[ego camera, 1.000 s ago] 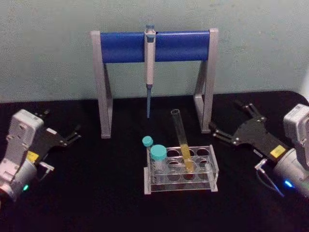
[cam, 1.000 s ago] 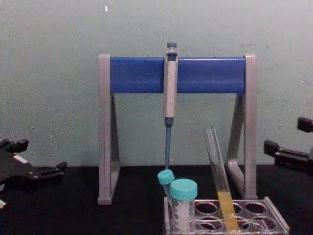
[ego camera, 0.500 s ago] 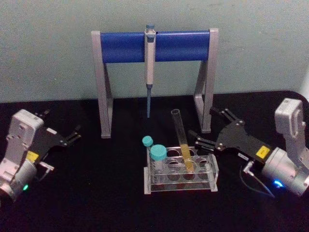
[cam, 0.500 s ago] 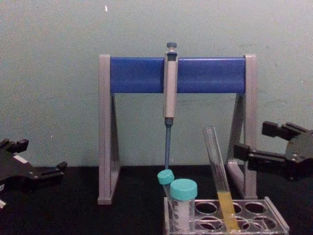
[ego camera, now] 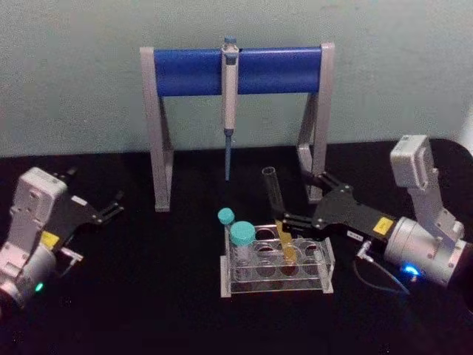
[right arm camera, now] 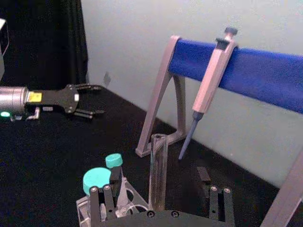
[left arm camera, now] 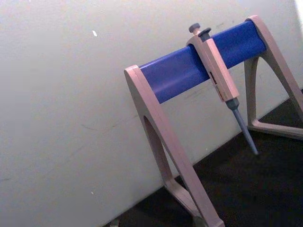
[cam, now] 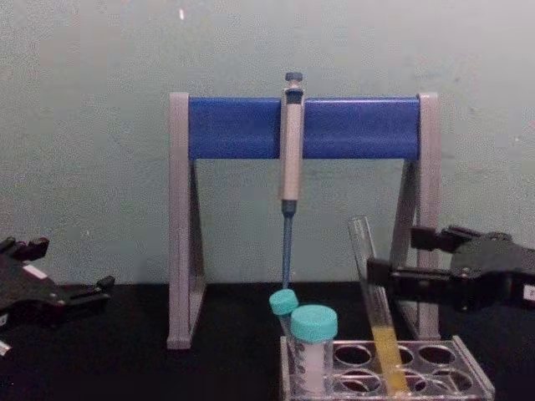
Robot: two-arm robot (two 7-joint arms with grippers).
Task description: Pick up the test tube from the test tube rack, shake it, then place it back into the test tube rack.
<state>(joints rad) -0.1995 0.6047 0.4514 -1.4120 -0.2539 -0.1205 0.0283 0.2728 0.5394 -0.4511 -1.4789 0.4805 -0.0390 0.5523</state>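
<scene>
The test tube (ego camera: 274, 198) leans in the clear test tube rack (ego camera: 323, 276), yellow liquid in its lower part. In the chest view the test tube (cam: 369, 274) tilts left above the test tube rack (cam: 473, 386). My right gripper (ego camera: 299, 198) is open at the tube's mid-height, one finger on each side and not clamping it. In the right wrist view the tube (right arm camera: 157, 165) stands centred between the right gripper's (right arm camera: 158, 190) spread fingers. The right gripper (cam: 394, 255) reaches in from the right. My left gripper (ego camera: 96, 186) rests open at the far left, also as left gripper (cam: 71, 266).
Two teal-capped tubes (ego camera: 242, 235) stand in the rack's left holes. Behind it the grey-and-blue pipette stand (ego camera: 188, 71) holds a hanging pipette (ego camera: 229, 96), the same stand (left arm camera: 184, 75) showing in the left wrist view. The black tabletop (ego camera: 162, 296) surrounds the rack.
My right gripper has travelled left from the table's right side until its open fingers reach the test tube. The tube, the rack and the left arm have not moved.
</scene>
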